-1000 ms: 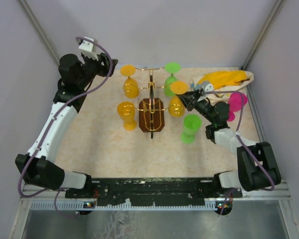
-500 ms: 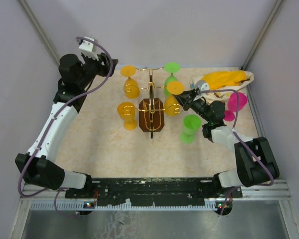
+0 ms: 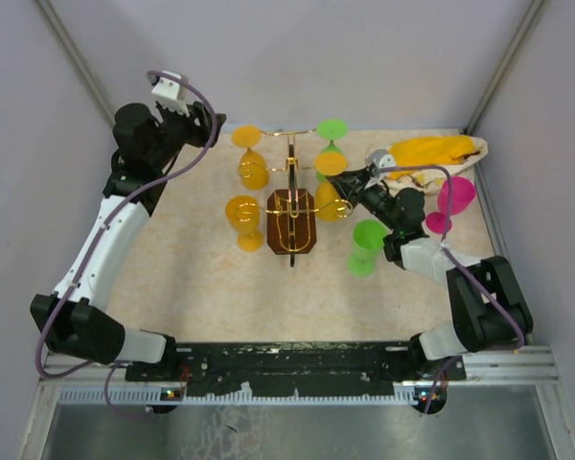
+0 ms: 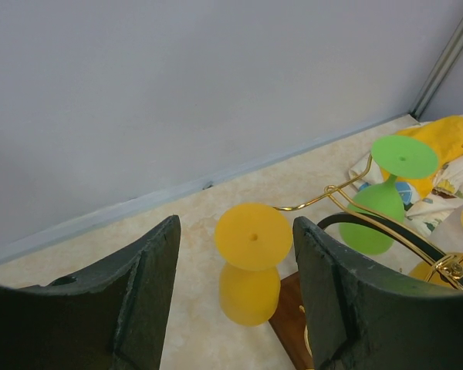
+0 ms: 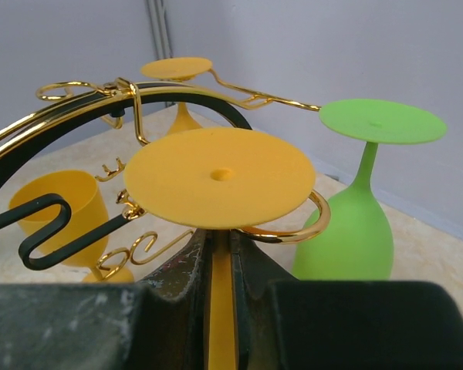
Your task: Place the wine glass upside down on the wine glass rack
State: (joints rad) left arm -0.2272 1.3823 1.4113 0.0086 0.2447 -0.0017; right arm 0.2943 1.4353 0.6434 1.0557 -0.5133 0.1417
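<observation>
Right gripper (image 5: 220, 258) clamps the thin stem of the inverted matte-yellow wine glass (image 5: 220, 176), flat disc foot uppermost, at 2 o'clock of the gold-wire wine glass rack (image 3: 290, 222). Left gripper (image 4: 235, 254) fingers stand apart, empty.

The left arm (image 3: 101, 240) has long white shell links between bulky black joint housings. A thin purple cable (image 3: 199, 94) loops along it past a small white block (image 3: 168, 91) at the wrist. The right arm (image 3: 429, 257) matches: black joints, a white link and a purple cable. The broad fingers (image 4: 147, 301) are matte dark grey, scuffed pale at the edges.
</observation>
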